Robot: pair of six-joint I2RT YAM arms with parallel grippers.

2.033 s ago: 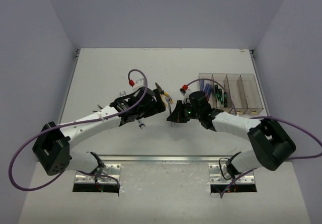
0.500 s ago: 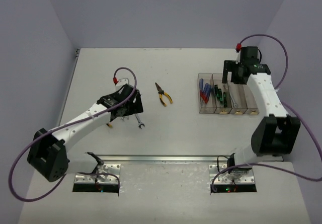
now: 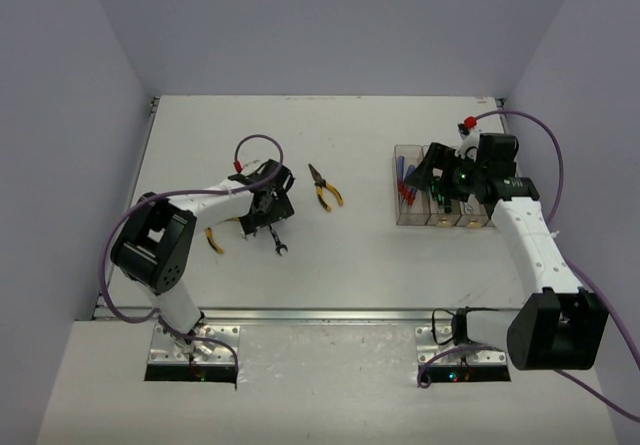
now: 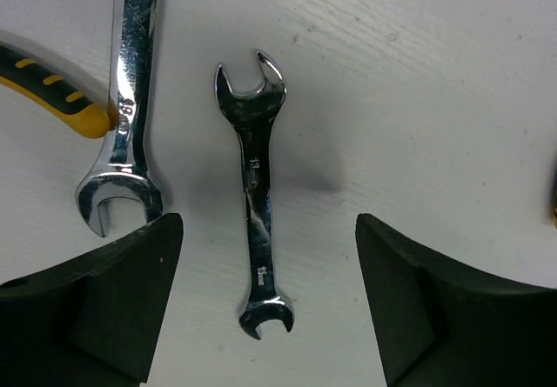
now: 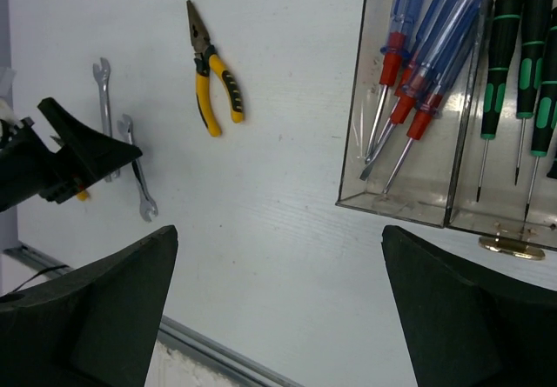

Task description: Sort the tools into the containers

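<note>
Both pairs of jaws stand apart and hold nothing. Your left gripper (image 4: 261, 239) hangs low over the white table (image 3: 350, 265), one finger on either side of a wrench shaft. Your right gripper (image 5: 278, 252) hovers above the near left corner of the bins.

The row of clear bins (image 5: 392, 203) sits on the right side of the table. Its leftmost compartment holds the blue-handled screwdrivers (image 5: 426, 48) and the next holds the green-and-black screwdrivers (image 5: 513, 56), so each kind is getting its own slot. The remaining compartments are partly hidden under your right arm in the overhead view.

Out on the open table, well apart from the bins, lie the yellow-handled pliers (image 5: 211, 70). A second yellow handle (image 4: 52, 96) touches the longer wrench (image 4: 130, 100) near its lower jaw.

Just beside that one lies the smaller wrench (image 4: 257, 196), lengthwise between your left fingers. It looks lined up for a pinch across its flat shaft, though a piece that thin will likely need the pads almost on the table.
</note>
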